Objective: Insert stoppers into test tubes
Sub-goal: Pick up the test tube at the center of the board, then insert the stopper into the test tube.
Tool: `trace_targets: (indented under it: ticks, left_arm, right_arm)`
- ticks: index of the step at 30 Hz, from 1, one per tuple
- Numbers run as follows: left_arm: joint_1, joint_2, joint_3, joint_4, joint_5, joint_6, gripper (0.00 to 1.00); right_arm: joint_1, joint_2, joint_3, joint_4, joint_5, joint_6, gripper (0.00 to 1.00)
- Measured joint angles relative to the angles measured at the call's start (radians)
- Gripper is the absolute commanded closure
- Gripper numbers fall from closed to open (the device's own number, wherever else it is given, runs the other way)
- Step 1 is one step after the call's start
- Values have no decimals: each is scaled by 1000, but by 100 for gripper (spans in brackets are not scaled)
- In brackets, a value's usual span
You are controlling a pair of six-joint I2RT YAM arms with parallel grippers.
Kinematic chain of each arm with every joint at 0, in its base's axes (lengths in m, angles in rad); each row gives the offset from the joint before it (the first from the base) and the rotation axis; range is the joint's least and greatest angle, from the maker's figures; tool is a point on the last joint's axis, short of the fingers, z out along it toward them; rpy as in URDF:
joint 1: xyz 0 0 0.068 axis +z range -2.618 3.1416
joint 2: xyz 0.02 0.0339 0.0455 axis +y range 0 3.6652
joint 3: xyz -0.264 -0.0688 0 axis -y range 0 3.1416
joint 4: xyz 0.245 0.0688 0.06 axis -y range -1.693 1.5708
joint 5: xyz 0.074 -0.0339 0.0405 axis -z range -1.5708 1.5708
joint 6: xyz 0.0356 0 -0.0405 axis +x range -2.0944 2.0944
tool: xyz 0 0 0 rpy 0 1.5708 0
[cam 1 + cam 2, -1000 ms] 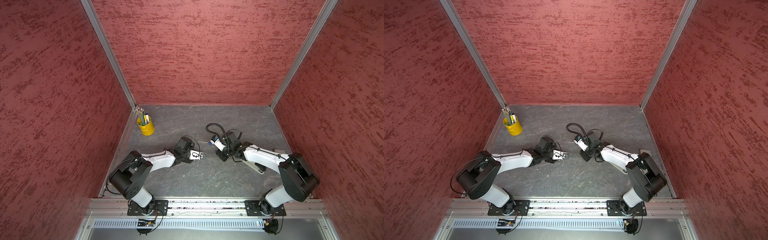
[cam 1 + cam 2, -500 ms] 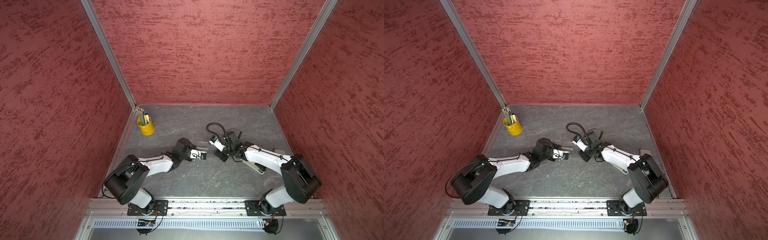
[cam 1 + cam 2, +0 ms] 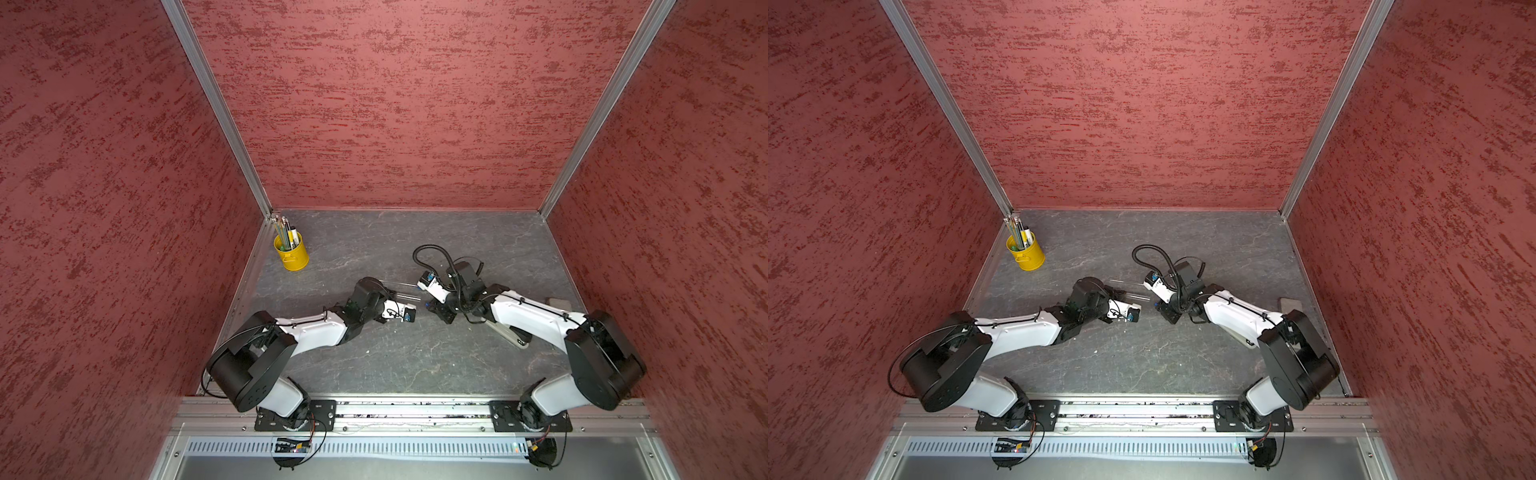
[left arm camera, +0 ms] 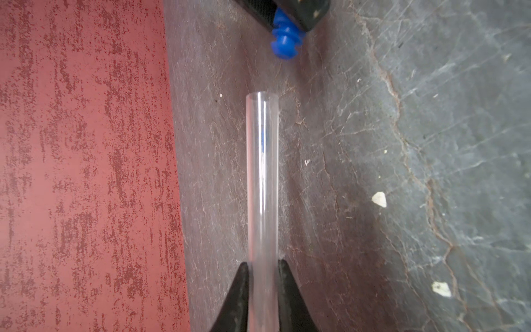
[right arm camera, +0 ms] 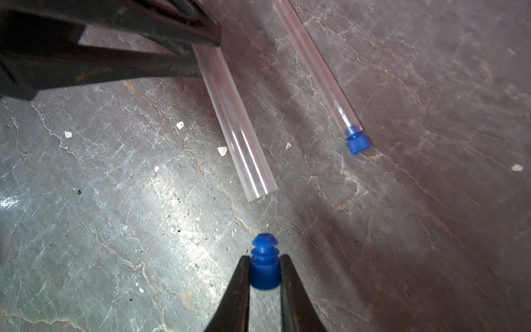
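Clear glass test tube (image 4: 263,178): thin and straight, pinched near one end between the black fingers of the left gripper (image 4: 263,263). Jaws are narrow, closed on the glass. The open mouth points away from that gripper, toward the right arm. The free end is held up clear of the grey stone-patterned table (image 4: 431,143).

Small bright blue ribbed stopper (image 5: 265,267): clamped by its wide end in the right gripper (image 5: 265,260), jaws narrow on it. The rounded ribbed tip sticks out toward the tube's mouth. There is a gap between tip and mouth, no contact. In the left wrist view the stopper (image 4: 286,37) sits a little off the tube's axis.

Second clear glass tube (image 5: 319,66): lying flat on the table beside the held one, apart from it and roughly parallel. A second blue stopper (image 5: 356,140) is already seated in its end, wide cap outside.

White specks (image 5: 221,151) lie scattered on the table around the tubes.

In both top views the two arms reach in from either side and the grippers face each other near mid-table. The tubes are too thin to read there. Yellow metal cup (image 3: 291,257) (image 3: 1026,257) with pens (image 3: 286,230) stands in the far left corner, well apart from the work.
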Motion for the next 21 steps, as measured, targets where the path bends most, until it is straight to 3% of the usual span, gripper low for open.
trace_targets:
  ticks: [21]
  left_arm:
    - [-43, -26, -39, 47, -23, 43, 82]
  right_arm:
    - [4, -90, -55, 1, -5, -126, 79]
